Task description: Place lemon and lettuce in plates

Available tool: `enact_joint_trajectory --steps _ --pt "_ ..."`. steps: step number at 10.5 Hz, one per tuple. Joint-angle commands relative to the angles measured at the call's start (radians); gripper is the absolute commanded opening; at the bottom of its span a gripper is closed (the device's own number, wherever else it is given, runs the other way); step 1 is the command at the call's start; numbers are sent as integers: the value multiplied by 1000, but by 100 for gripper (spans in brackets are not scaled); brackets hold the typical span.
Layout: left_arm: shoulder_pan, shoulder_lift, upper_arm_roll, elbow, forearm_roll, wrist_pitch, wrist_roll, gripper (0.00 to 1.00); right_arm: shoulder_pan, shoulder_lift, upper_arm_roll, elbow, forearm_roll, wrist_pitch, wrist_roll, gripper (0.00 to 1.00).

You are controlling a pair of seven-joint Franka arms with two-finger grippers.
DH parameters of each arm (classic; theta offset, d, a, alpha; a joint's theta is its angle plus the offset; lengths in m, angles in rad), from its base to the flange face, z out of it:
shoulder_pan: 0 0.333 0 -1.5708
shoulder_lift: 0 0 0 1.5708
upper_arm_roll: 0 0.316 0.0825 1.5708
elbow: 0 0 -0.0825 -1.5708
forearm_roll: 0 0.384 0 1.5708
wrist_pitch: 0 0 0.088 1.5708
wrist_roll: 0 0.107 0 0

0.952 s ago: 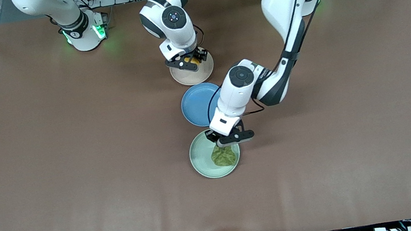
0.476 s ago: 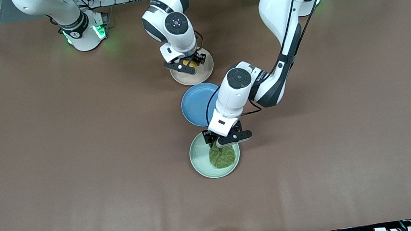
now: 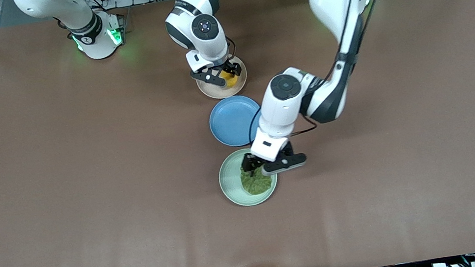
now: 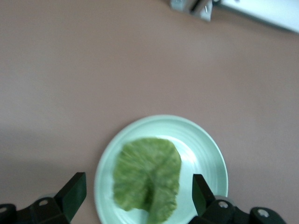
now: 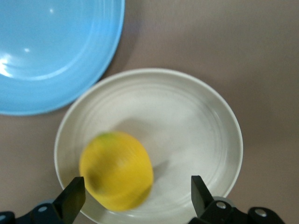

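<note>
**Lemon and lettuce both seen in plates, fingers spread**

The small yellow dimpled lemon (image 5: 116, 170) is seen lying in the pale beige round shallow plate (image 5: 205, 121), off-centre, near the rim. In the front view this lemon (image 3: 230, 78) and beige plate (image 3: 217, 92) are found farthest from the front camera in a row of three plates.

The flat crinkled dark green lettuce leaf (image 4: 148, 179) is laid in the pale mint green round plate (image 4: 205, 154); in the front view the leaf (image 3: 255, 186) and mint plate (image 3: 229, 184) are placed nearest the camera. A glossy blue round plate (image 3: 231, 120) is seen between the two on the brown bench (image 3: 87, 198).

The right gripper (image 3: 217, 73) is held over the beige plate, fingers (image 5: 70, 199) spread, nothing pinched. The left gripper (image 3: 266, 167) is held over the mint plate, fingers (image 4: 72, 191) spread wide, clear of the leaf.
</note>
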Motion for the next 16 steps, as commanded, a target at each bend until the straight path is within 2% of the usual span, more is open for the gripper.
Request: enact_joint_trajectory --steps 1,3,4,11,12,13,15,16 --pt "86 -164 -1 -27 33 -186 119 100 -5 -22 -90 11 -56 0 3 100" --pt "146 -235 -3 -26 28 -294 241 100 -18 -14 -193 21 -95 17 -59 100" --pt "181 -267 -4 -24 16 -351 304 100 -63 -13 -211 32 -95 16 -154 100" --pt "370 -476 -7 -21 -21 -690 541 100 -480 12 -210 19 -87 5 -784 100" --pt "396 -494 -10 -21 -31 -725 553 100 -540 19 -204 19 -87 6 -868 100" --pt "440 -510 -28 -20 -72 -760 558 100 -615 15 -164 23 -89 3 -928 100" --pt "466 -556 -24 -17 -90 -820 609 100 -817 6 -88 25 -128 -12 -1070 100" --pt "471 -580 -23 -18 -85 -860 612 100 -879 0 -80 25 -130 -23 -1162 100"
